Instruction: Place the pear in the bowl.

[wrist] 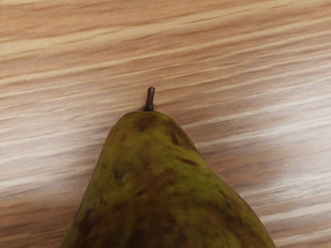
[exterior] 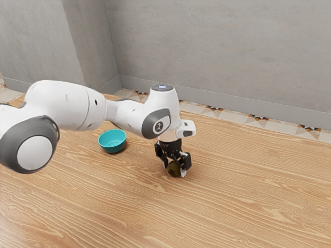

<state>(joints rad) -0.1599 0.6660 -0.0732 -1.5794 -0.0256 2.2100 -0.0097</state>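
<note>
End effector (exterior: 175,170), just below centre frame, looks to be pinching the pear (wrist: 160,191). Likely firm, slick, bruises easily: grip the belly, moderate squeeze, avoid the stem (wrist: 149,99).

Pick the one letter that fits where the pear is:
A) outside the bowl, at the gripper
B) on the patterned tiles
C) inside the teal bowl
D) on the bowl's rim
A: the pear is at the black gripper, while the teal bowl stands apart, toward the exterior view's left.
</note>
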